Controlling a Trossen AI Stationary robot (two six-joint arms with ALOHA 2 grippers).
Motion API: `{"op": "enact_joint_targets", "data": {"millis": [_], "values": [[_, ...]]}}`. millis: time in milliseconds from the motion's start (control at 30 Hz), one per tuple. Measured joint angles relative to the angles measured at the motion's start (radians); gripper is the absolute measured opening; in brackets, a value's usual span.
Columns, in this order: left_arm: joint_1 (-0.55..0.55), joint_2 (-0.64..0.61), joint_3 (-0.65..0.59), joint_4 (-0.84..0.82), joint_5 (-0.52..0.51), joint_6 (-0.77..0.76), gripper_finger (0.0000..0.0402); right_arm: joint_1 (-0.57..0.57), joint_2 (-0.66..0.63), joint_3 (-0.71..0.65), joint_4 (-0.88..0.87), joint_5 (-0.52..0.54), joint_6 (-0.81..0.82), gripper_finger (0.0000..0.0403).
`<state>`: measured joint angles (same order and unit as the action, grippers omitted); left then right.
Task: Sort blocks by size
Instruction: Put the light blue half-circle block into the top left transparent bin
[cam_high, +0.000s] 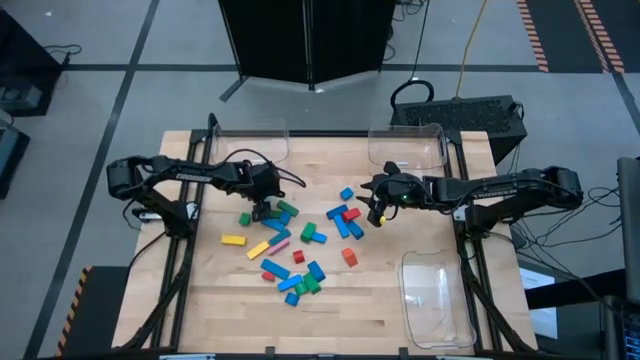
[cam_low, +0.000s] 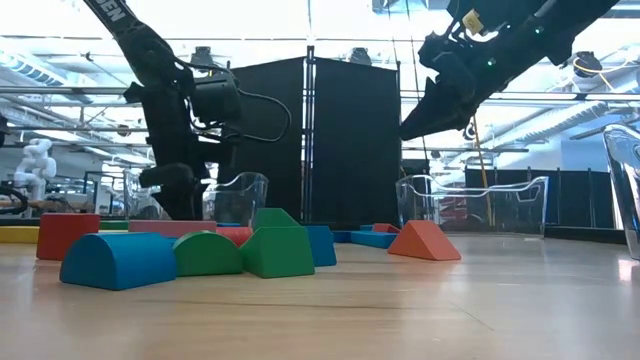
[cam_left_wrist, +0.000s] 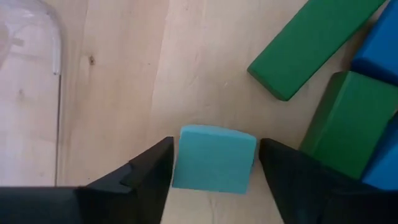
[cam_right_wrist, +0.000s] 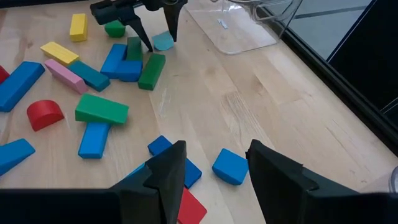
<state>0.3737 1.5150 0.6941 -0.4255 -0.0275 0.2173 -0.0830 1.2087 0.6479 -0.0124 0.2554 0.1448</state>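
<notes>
A small teal block (cam_left_wrist: 214, 158) lies flat on the wooden table. My left gripper (cam_left_wrist: 214, 180) points down over it, open, with one finger close on each side and a thin strip of table showing between them and the block. From the right wrist view the same teal block (cam_right_wrist: 163, 41) sits under the left gripper (cam_right_wrist: 155, 34). Many more blocks (cam_high: 300, 245) in blue, green, red, yellow and pink lie scattered mid-table. My right gripper (cam_high: 378, 212) hangs open above the table, right of the pile, with nothing in it.
Clear plastic trays stand at the far left (cam_high: 250, 140), the far right (cam_high: 407, 145) and the near right (cam_high: 437, 295). A green bar (cam_left_wrist: 311, 43) and a green block (cam_left_wrist: 348, 121) lie close beside the teal block. A blue block (cam_right_wrist: 230, 167) lies below my right gripper.
</notes>
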Motion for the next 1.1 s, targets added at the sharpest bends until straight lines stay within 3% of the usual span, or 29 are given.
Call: {"op": "enact_joint_targets", "data": {"millis": [300, 633, 967, 1100], "values": [[0.000, 0.000, 0.000, -0.002, 0.007, -0.006, 0.0170, 0.000, 0.000, 0.000, 0.000, 0.000, 0.000, 0.0167], [-0.001, -0.014, 0.000, 0.000, -0.007, -0.081, 0.0171, 0.000, 0.000, 0.000, -0.008, 0.000, 0.000, 0.0167], [-0.001, -0.146, 0.000, -0.019, -0.020, -0.134, 0.0171, 0.000, 0.000, 0.000, -0.022, 0.000, 0.000, 0.0167], [0.003, -0.220, 0.000, -0.017, -0.074, -0.164, 0.0171, 0.000, 0.000, 0.000, -0.021, 0.000, 0.000, 0.0167]]}}
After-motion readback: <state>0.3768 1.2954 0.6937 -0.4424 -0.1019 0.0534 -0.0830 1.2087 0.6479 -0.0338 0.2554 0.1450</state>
